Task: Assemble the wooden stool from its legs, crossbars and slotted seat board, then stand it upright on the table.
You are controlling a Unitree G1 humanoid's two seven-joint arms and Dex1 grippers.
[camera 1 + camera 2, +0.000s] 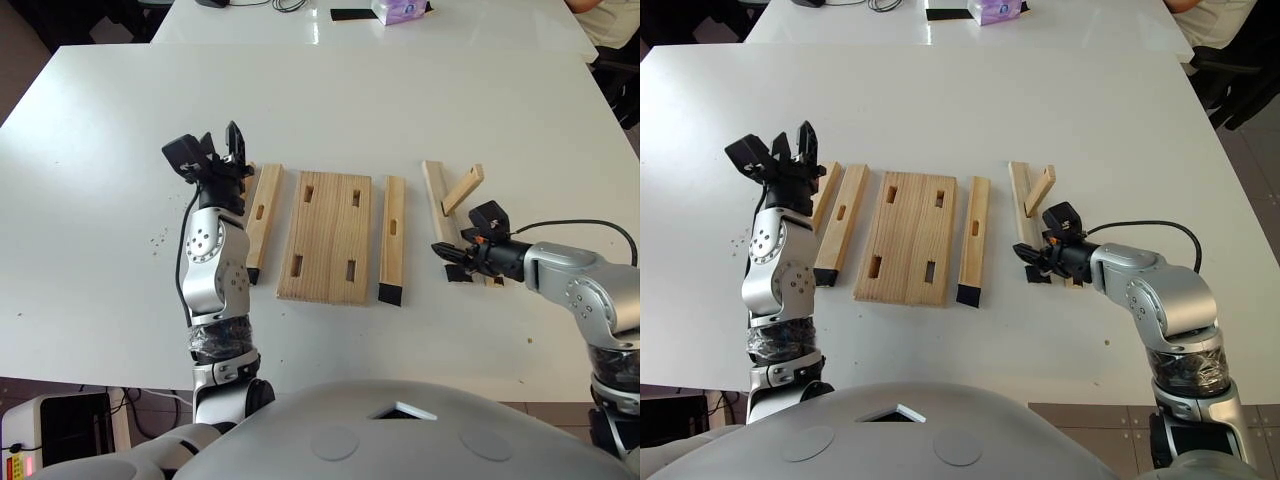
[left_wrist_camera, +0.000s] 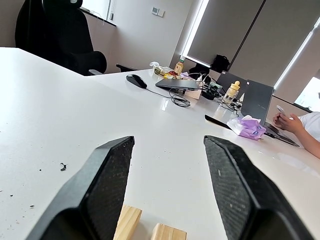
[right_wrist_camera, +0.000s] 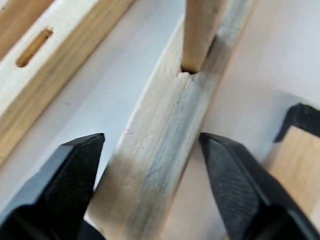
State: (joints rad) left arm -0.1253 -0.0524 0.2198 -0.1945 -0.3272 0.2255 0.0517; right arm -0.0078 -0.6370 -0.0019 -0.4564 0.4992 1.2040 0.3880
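The stool is lying in loose pieces on the white worktop [image 1: 120, 110]. The slotted seat board [image 1: 325, 237] is sitting flat in the middle with four dark slots showing. The left leg [image 1: 264, 217] is lying just beside it on the robot's left and the inner leg [image 1: 392, 238] just beside it on the right. Farther right, the pale leg [image 1: 435, 185] is carrying a short crossbar [image 1: 463, 189] sticking up from its slot. It is all looking like plain, light, stiff timber, dry enough not to slip. The square edges are offering flat faces for a pinch across the narrow width, best near mid-length so a piece is not tipping. The right tool [image 1: 450, 262] is hanging low, fingers spread either side of the pale leg's near end; whether a pad is touching wood I cannot quite tell. The left tool [image 1: 222, 150] is standing raised over the left leg's far end, fingers spread, holding nothing.
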